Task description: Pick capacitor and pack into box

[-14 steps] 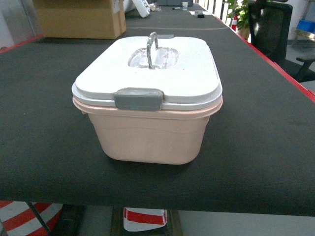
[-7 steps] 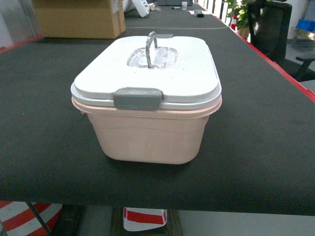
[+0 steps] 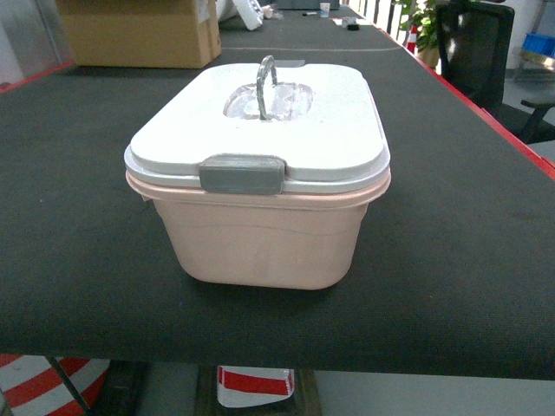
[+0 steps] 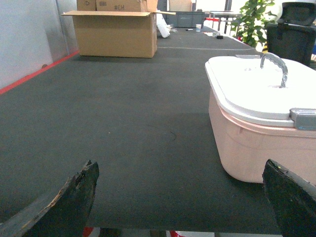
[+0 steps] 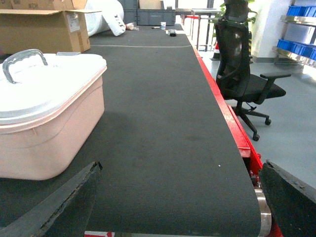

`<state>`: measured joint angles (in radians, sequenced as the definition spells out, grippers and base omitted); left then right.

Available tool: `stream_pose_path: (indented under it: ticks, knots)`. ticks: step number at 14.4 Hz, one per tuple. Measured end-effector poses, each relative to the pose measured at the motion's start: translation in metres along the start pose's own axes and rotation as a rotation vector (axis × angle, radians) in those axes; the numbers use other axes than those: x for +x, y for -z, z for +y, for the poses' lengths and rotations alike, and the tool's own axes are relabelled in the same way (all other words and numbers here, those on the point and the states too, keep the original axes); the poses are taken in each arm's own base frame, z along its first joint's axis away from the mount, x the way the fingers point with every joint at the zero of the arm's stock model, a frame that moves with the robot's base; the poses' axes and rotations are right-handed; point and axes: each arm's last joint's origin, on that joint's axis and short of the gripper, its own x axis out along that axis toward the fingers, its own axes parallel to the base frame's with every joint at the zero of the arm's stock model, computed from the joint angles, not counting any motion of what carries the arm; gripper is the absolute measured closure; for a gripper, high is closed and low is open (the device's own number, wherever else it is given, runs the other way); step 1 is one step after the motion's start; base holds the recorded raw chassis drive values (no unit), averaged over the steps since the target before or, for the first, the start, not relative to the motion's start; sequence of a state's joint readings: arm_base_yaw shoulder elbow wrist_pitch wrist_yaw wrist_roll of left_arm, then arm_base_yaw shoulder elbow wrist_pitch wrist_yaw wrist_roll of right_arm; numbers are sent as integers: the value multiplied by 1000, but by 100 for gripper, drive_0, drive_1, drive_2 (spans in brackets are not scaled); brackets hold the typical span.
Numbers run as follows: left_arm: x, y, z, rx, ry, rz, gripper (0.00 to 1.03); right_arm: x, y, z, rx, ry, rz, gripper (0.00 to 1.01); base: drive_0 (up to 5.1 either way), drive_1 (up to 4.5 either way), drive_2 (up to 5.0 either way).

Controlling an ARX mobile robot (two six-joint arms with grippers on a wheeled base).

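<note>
The pale pink box (image 3: 260,238) stands in the middle of the black table, closed by its white lid (image 3: 329,130). A grey latch (image 3: 242,174) is snapped down on the near side and a grey handle (image 3: 265,82) stands up on top. No capacitor shows in any view. My left gripper (image 4: 180,197) is open low at the near table edge, left of the box (image 4: 252,143), with nothing between its fingers. Low at the near edge on the other side, the right gripper (image 5: 180,197) is open, to the right of the box (image 5: 49,138), also holding nothing. Neither gripper appears in the head view.
A brown cardboard carton (image 3: 139,33) sits at the far left of the table. The table's red edge (image 5: 232,126) runs along the right, with a black office chair (image 5: 242,74) beyond it. A potted plant (image 4: 252,22) stands far back.
The box has shifted very slightly in the head view. Otherwise only my left gripper has changed, from closed to open.
</note>
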<state>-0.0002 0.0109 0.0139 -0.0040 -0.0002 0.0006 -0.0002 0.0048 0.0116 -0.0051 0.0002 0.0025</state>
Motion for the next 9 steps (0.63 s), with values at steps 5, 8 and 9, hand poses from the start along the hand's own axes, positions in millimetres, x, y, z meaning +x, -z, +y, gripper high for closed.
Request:
stream_pose_path:
  ticks: [5, 8, 9]
  knots:
    - [0, 0, 0, 0, 0, 0, 5, 0, 0, 0, 0, 0, 0, 3, 0, 0, 0]
    - [0, 0, 0, 0, 0, 0, 5, 0, 0, 0, 0, 0, 0, 3, 0, 0, 0]
    - [0, 0, 0, 0, 0, 0, 5, 0, 0, 0, 0, 0, 0, 3, 0, 0, 0]
